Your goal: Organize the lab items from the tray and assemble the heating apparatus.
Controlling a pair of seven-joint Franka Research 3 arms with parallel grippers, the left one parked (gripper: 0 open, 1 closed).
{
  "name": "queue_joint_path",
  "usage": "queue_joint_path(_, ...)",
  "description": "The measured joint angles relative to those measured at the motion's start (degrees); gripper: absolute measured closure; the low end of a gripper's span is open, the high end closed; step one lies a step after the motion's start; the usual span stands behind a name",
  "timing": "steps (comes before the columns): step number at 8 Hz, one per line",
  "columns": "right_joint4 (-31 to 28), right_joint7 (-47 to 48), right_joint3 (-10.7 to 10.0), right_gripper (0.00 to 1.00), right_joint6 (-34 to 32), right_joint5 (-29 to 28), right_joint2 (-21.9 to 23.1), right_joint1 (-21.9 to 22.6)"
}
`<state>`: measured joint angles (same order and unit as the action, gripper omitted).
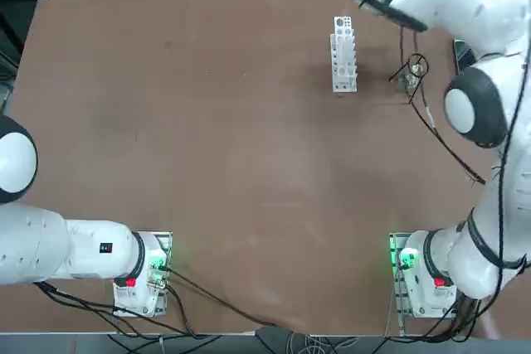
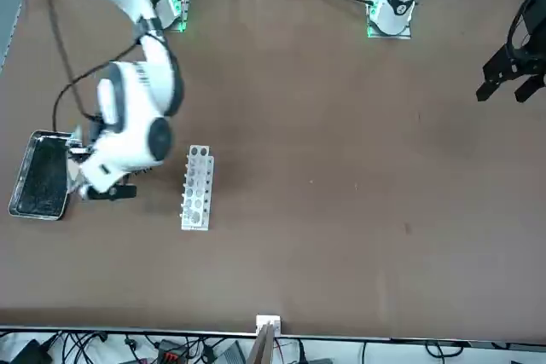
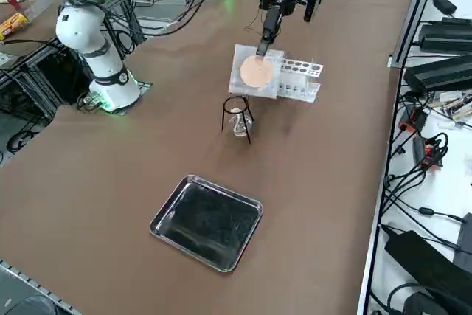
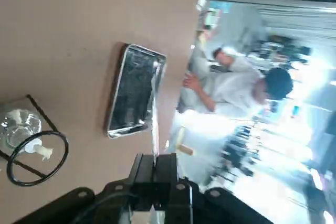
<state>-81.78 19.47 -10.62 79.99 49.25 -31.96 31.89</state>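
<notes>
Mesh square [image 3: 257, 71] with the tan centre hung edge-up from the right gripper [image 3: 264, 43], whose fingers were clenched on its upper edge. Below and just beside it stood the wire tripod [image 3: 237, 116] over the glass burner [image 3: 239, 125], probably untouched. Farther away lay the metal tray [image 3: 207, 221], its floor bare.

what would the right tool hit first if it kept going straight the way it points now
The right tool is shut on the mesh square and points down at a slant. Going on, the mesh would probably meet the metal tray or the table by it first, past the wire tripod; depth is unclear.
</notes>
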Motion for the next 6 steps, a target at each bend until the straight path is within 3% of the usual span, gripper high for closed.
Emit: queue_joint_path(6, -5.0, 15.2, 0.0, 0.99, -5.3, 2.1, -4.7, 5.8)
